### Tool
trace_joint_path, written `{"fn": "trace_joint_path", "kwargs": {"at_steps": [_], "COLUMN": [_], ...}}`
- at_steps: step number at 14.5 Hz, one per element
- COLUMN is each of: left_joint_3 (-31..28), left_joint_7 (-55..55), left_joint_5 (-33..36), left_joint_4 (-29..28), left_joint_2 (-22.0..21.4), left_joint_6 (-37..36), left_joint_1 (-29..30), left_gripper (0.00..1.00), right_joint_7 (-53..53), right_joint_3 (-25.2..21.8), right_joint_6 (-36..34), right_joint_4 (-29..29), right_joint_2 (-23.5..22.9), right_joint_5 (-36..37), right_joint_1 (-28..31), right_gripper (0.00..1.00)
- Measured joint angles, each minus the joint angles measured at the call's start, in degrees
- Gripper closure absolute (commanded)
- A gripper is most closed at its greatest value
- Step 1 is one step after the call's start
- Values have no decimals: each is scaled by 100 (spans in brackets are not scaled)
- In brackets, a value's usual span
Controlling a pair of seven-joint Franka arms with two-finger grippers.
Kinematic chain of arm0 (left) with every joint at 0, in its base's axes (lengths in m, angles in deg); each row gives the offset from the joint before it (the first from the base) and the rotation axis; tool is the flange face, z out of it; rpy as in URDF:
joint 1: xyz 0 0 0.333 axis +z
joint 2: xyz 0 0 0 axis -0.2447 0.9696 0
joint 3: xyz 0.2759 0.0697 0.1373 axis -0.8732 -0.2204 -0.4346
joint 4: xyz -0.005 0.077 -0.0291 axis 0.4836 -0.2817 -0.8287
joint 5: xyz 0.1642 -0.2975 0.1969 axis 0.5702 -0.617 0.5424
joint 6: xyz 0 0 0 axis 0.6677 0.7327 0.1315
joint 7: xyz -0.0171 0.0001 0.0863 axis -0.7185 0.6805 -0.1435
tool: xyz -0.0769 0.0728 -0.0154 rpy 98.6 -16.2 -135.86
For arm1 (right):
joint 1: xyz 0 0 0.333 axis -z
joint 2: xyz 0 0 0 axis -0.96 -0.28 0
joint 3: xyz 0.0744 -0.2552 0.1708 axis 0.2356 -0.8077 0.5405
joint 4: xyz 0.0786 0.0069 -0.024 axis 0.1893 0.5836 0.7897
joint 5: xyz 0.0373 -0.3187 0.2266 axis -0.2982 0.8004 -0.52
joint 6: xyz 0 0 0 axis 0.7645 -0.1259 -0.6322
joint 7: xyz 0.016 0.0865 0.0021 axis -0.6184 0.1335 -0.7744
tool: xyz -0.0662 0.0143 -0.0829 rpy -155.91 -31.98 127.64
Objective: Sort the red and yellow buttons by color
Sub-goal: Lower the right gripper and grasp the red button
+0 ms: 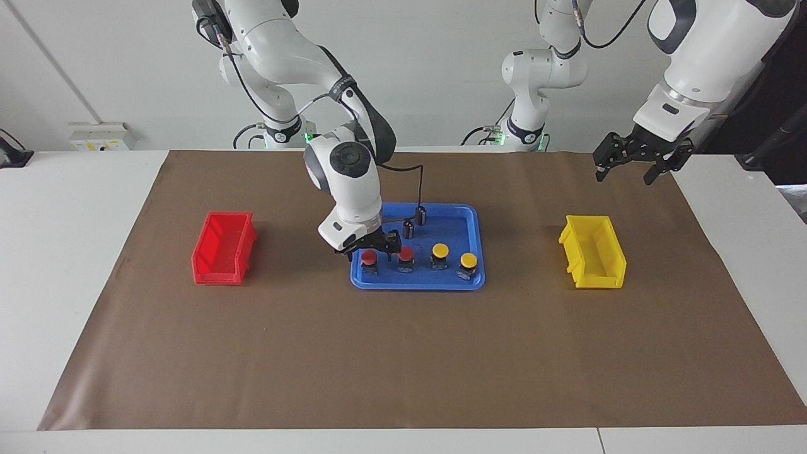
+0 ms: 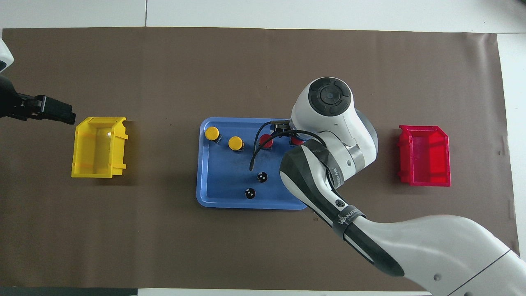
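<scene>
Two red buttons [image 1: 369,256] [image 1: 405,254] and two yellow buttons [image 1: 440,250] [image 1: 468,260] stand in a row in the blue tray [image 1: 416,284], along its edge farthest from the robots. My right gripper [image 1: 370,251] is low over the red button at the right arm's end of the row. It is open, with its fingers still above the cap. In the overhead view the right arm covers most of that button [image 2: 296,142]. The left gripper [image 1: 630,165] waits open in the air near the yellow bin [image 1: 592,252].
Two dark capless cylinders [image 1: 420,215] [image 1: 408,228] stand in the tray, nearer the robots than the buttons. A red bin [image 1: 224,249] sits toward the right arm's end of the brown mat. The yellow bin sits toward the left arm's end.
</scene>
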Motion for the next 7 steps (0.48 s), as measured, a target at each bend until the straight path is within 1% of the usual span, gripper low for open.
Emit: {"fn": "trace_joint_path", "kwargs": {"at_steps": [2, 3, 4, 7], "left_joint_3": [0, 0, 0, 0], "left_joint_7": [0, 0, 0, 0], "left_joint_5": [0, 0, 0, 0], "left_joint_4": [0, 0, 0, 0], "left_joint_2": [0, 0, 0, 0], "left_joint_6": [0, 0, 0, 0], "left_joint_1": [0, 0, 0, 0], "left_gripper": [0, 0, 0, 0], "right_joint_7": [0, 0, 0, 0], "right_joint_3": [-10, -12, -11, -10], "right_joint_6": [11, 42, 89, 108], "right_joint_4": [32, 69, 111, 165], "right_joint_2": [-4, -4, -4, -4], "right_joint_5": [0, 0, 0, 1], "right_joint_1": [1, 1, 1, 1], "right_gripper": [22, 28, 38, 76]}}
